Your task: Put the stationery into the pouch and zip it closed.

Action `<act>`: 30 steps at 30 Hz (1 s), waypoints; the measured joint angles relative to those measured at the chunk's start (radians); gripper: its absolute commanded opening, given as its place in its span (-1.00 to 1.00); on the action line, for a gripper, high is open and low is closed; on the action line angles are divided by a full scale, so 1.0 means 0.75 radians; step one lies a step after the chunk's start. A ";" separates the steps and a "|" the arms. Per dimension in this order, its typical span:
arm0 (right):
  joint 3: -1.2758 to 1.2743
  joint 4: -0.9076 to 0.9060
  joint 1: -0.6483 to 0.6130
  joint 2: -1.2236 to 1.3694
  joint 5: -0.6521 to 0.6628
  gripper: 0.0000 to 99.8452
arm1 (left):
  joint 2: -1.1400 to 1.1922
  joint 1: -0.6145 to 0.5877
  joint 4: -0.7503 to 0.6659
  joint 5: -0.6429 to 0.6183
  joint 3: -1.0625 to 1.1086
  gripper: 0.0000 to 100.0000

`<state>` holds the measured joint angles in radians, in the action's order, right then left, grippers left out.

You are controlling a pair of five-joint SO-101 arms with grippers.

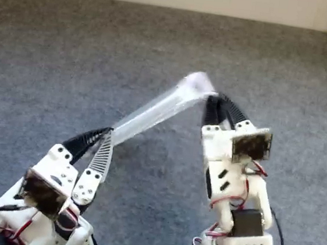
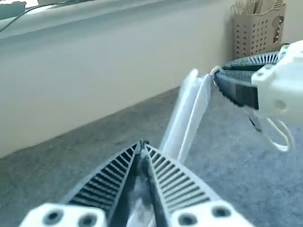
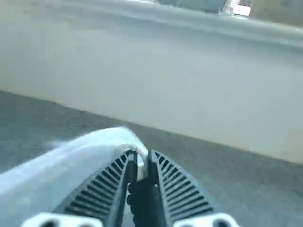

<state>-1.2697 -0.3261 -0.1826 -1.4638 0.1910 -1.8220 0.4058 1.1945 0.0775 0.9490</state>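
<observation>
Pouch (image 1: 156, 111) is hanging in the air between my two arms, above the grey table (image 1: 47, 57), stretched like a bridge. I am holding its near end with the left gripper (image 1: 108, 133); the fingers are pressed together on the clear plastic, with almost no gap. The right gripper (image 1: 211, 98) is pinching the far end and is closed as well. In the right wrist view I am seeing a small pale loop (image 3: 137, 153) right at its tips, maybe the zip pull, but I cannot say for sure. The long axis of the pouch is running from the left gripper diagonally away toward the right one, so the zip line is lying straight between both grips. I am judging that closing is the step in hand: one side should be holding the pouch tight while the other is sliding along this axis. Whether the stationery is already inside I cannot tell, because the pouch is looking thin and pale.
</observation>
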 measured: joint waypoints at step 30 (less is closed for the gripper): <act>0.106 -0.333 0.164 -0.004 -0.004 -0.98 | 0.000 -0.025 0.078 -0.014 -0.059 -0.98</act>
<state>-1.1899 -0.5762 -0.0598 -1.4668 0.1880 -1.8220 0.3874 1.2528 0.0667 0.9045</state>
